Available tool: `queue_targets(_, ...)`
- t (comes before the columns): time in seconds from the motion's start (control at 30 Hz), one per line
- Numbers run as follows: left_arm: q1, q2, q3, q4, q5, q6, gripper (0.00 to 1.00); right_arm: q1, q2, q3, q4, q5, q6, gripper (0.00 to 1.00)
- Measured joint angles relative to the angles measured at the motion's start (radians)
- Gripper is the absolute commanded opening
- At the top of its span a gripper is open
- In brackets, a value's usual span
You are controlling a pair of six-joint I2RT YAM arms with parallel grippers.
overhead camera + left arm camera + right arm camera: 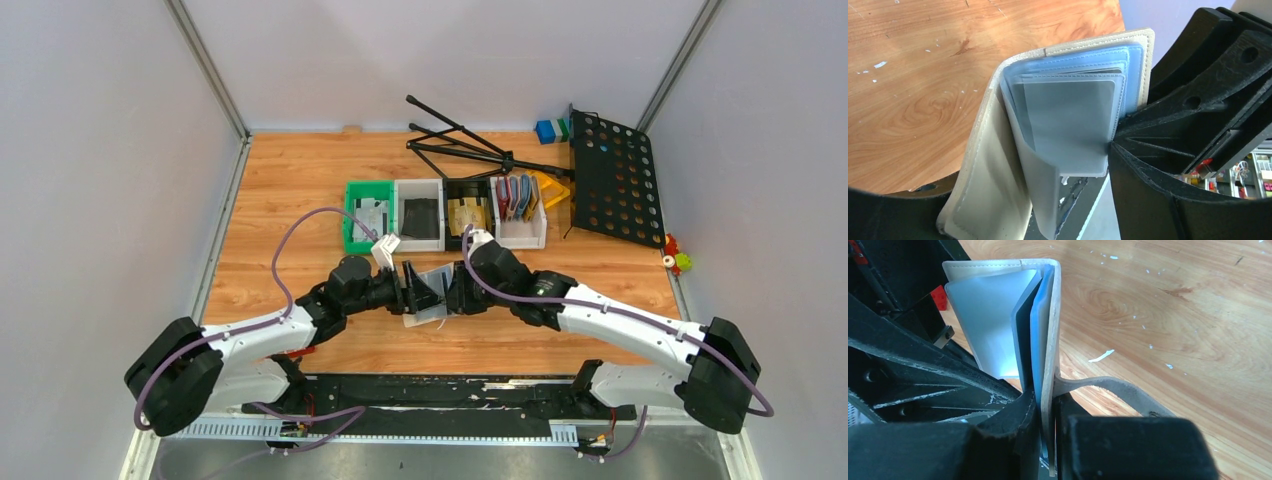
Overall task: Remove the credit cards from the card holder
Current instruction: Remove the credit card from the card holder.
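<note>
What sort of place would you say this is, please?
Likely a robotics lab test cell: pale panel walls enclose a wooden table, with a row of sorting bins on it.

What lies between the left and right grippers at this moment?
The card holder, opened, spans the gap between the left gripper and right gripper; the top external view shows it.

Arms [255,338] inward; right jaws clamped

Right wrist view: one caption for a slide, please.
Right fingers pinch one cover of the open card holder; wooden table behind.
</note>
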State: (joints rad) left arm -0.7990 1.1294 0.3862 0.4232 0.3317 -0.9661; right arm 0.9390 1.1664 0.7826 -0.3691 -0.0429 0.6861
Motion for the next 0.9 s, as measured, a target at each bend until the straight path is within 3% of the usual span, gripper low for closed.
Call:
queue_targets(0.37, -0.004, 0.011, 0.01, 0.004, -0.023, 0.018, 0.79, 0.031, 0.014, 0.041, -0.096, 0.166, -0.019, 0.0)
queue_targets(0.6, -0.003, 0.09, 0.01, 0.107, -0.012, -0.016, 0.78, 0.092, 0.087, 0.126, -0.159, 0.256, -0.037, 0.0)
queue_targets(0.7, -0.004, 0.121, 0.01, 0.138, -0.008, -0.031, 0.71, 0.096, 0.103, 0.138, -0.188, 0.284, -0.044, 0.0)
queue_targets(0.83, -0.005, 0.12, 0.012, 0.135, -0.028, -0.034, 0.47, 0.101, 0.102, 0.139, -0.201, 0.296, -0.046, 0.0)
queue_targets(0.9, -0.005, 0.114, 0.012, 0.113, -0.049, -0.03, 0.4, 0.101, 0.095, 0.139, -0.205, 0.299, -0.047, 0.0)
